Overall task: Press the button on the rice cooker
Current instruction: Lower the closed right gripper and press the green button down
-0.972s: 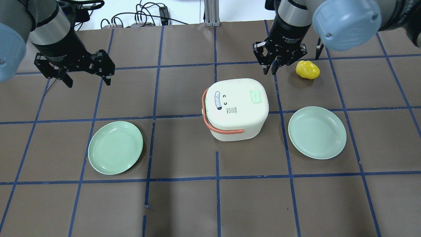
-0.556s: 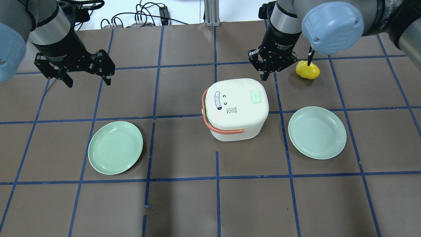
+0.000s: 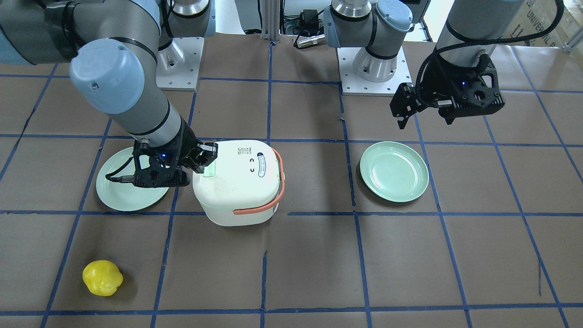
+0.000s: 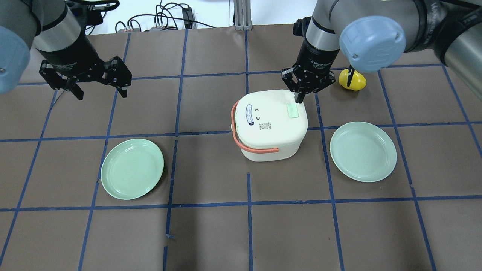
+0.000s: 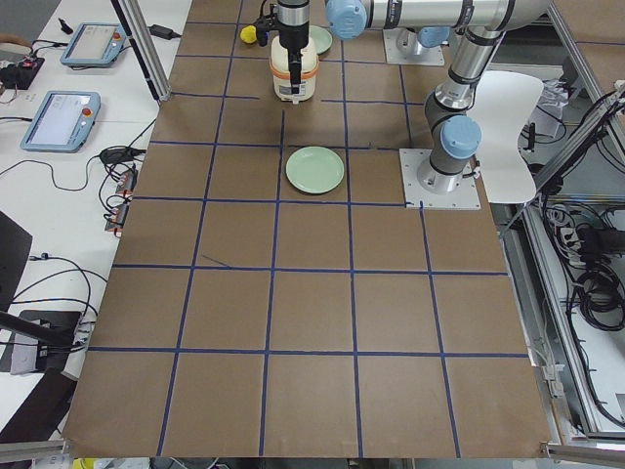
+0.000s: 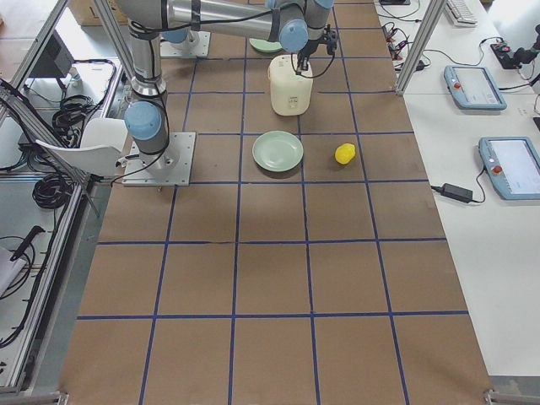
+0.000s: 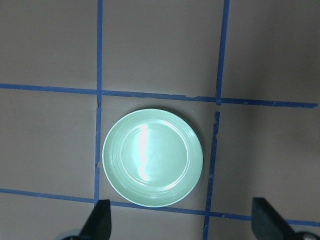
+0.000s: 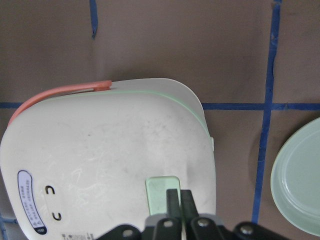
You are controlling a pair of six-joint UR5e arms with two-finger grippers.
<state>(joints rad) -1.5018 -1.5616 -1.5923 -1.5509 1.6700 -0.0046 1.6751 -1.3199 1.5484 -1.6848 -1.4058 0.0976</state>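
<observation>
A white rice cooker with an orange handle stands mid-table; its pale green button is on the lid. It also shows in the front view and the right wrist view. My right gripper is shut, fingertips together, just above the button's far edge; in the wrist view the fingers overlap the button. I cannot tell if they touch it. My left gripper is open and empty, hovering far to the left, above a green plate.
Two pale green plates lie on the table, one left and one right of the cooker. A yellow pepper-like object lies behind the right arm. Cables run along the far edge.
My right gripper has closed and moved left and toward the cooker, from beside the yellow object to over the lid's button. The left arm has not moved.
</observation>
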